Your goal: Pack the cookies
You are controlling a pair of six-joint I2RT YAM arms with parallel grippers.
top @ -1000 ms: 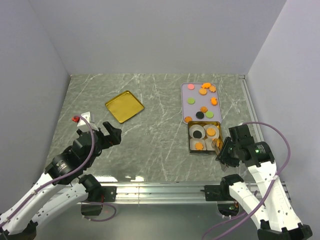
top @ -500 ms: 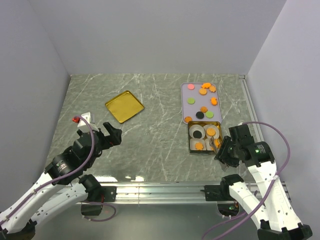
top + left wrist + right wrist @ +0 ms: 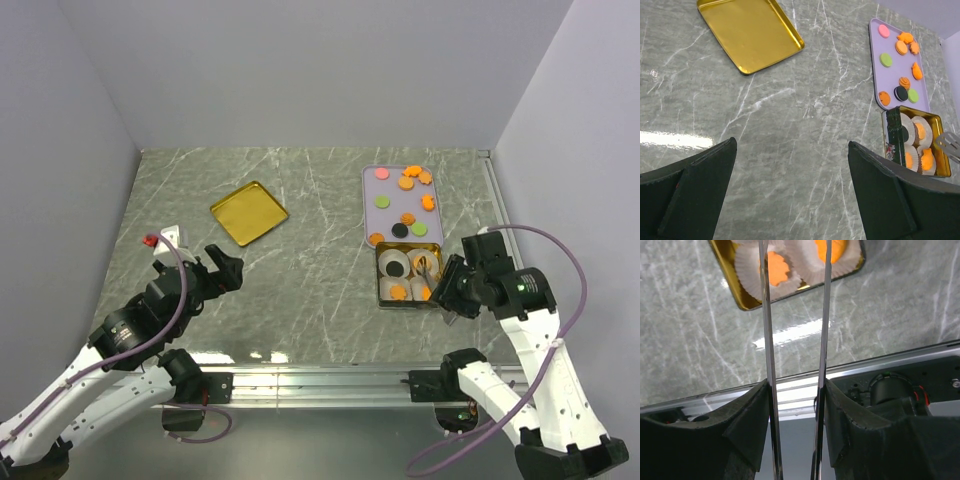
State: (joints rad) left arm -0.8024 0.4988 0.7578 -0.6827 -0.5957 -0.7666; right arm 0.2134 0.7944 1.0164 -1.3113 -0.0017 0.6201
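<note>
Cookies, mostly orange with single pink and black pieces and two green ones, lay scattered on a lilac tray beyond the right jaws. Further orange cookies sat in white paper cups inside a gold tin, which stood directly ahead of the right jaws, touching the tray's near end.

The right jaws were part closed, clamped on a pair of metal tongs. The tong blades stood apart and reached over the tin. Whether their tips touched a cookie could not be determined.

The left jaws stood fully apart and held nothing; both fingers hung above the counter. A shallow gold tray lay ahead of them and to their left. The tin and lilac tray were well off to their right.
</note>
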